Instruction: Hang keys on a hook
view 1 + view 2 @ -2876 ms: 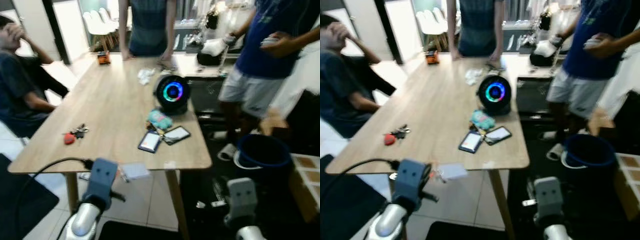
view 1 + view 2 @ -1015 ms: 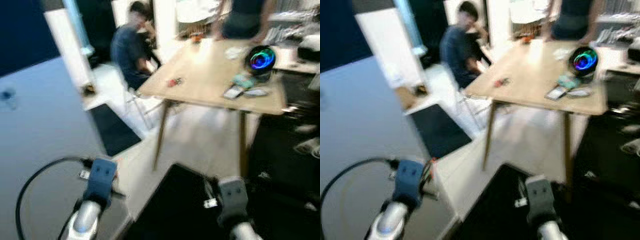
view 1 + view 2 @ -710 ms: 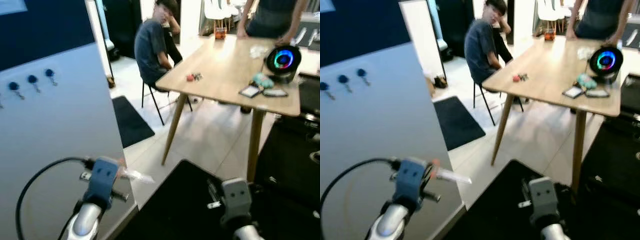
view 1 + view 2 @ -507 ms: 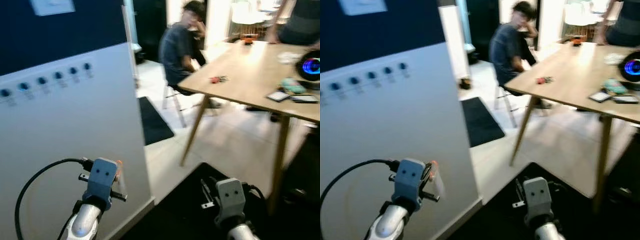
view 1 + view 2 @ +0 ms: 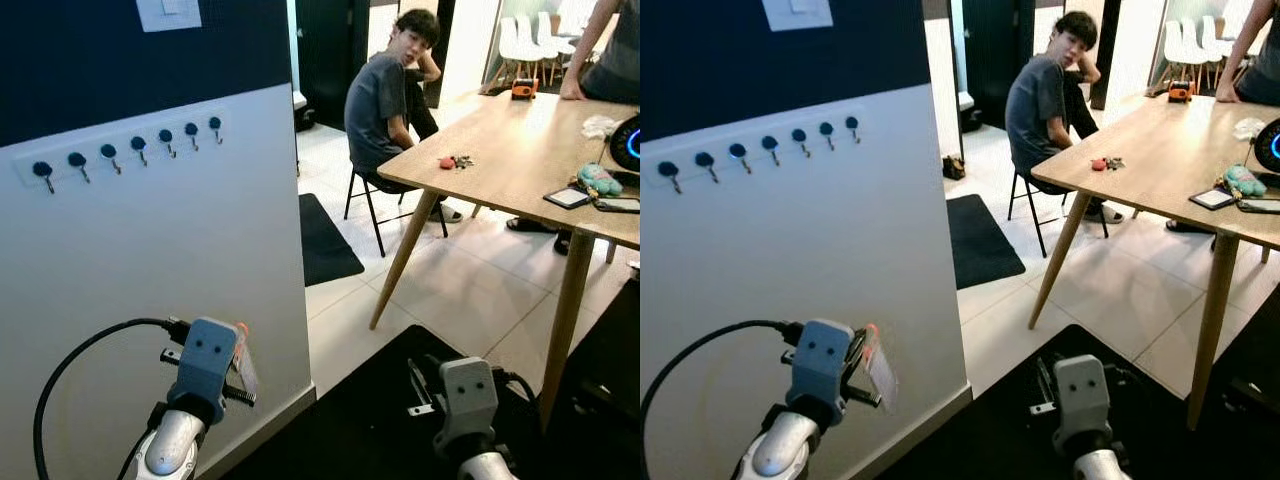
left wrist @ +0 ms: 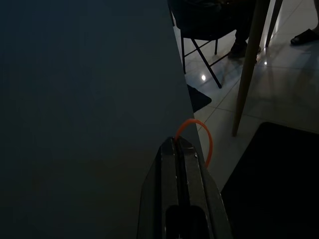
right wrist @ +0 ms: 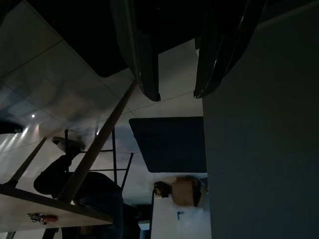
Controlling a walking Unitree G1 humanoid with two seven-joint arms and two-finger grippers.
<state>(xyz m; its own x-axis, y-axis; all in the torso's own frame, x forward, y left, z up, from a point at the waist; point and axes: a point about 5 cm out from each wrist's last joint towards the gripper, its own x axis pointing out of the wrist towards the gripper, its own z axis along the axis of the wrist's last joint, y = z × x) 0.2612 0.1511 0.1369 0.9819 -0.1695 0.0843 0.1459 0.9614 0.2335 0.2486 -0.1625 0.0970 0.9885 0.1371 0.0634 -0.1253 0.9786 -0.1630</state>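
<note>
My left gripper (image 6: 177, 143) is shut on a key ring with an orange loop (image 6: 205, 137) and a clear tag (image 5: 244, 372), held low in front of the white wall. A row of several blue-knobbed hooks (image 5: 130, 145) runs along that wall, well above and to the left of the gripper. A second bunch of keys with a red tag (image 5: 455, 161) lies on the wooden table (image 5: 520, 150) at the right. My right gripper (image 7: 177, 94) hangs low over the dark mat with its fingers apart and nothing between them.
A person (image 5: 385, 95) sits on a chair at the table's left side, and another stands at its far end. Phones (image 5: 568, 197) and a teal toy lie on the table. A dark mat (image 5: 328, 250) and tiled floor lie between wall and table.
The camera has swung left from the table to the wall, bringing the row of hooks into view. My left gripper still holds the key ring; both arms keep their pose.
</note>
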